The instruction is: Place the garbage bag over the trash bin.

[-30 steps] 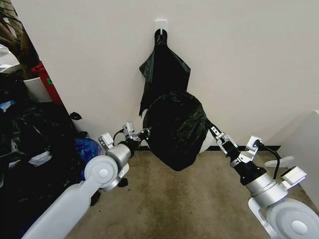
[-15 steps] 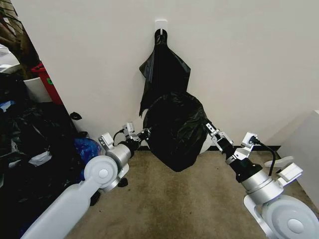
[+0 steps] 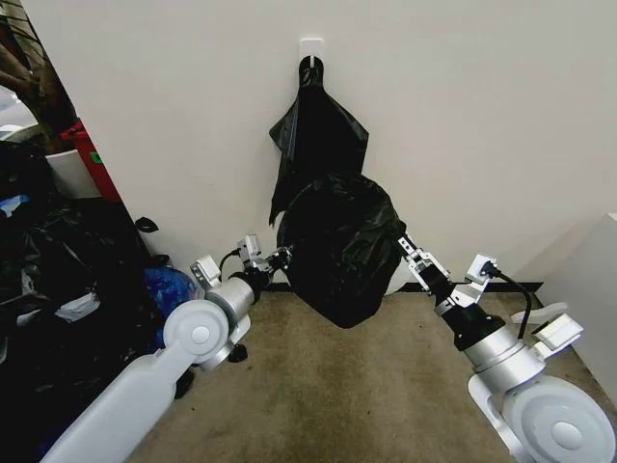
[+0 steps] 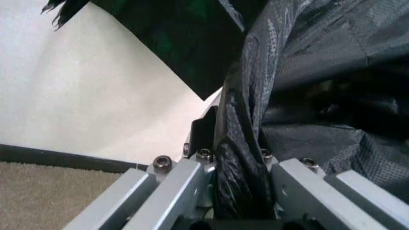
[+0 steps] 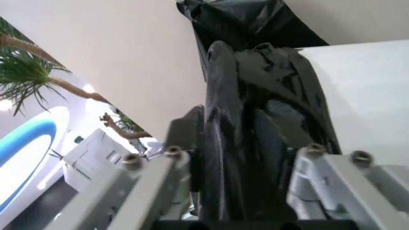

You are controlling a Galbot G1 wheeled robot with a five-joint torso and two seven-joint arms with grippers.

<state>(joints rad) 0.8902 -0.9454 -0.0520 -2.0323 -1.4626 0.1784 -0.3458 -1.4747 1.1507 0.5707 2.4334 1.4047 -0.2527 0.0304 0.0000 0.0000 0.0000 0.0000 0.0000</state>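
in the middle of the frame we see the garbage bag [image 3: 337, 253] pulled over the trash bin [image 3: 396, 278], hiding nearly all of it. our left claw [image 3: 281, 257] pinches a side of the bag and our right claw is closing on the other.

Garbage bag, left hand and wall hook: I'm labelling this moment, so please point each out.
garbage bag [image 3: 339, 253]: head view, middle of its bulging front.
left hand [image 3: 281, 257]: head view, fingertips at the bag's edge.
wall hook [image 3: 310, 46]: head view, its white plate.
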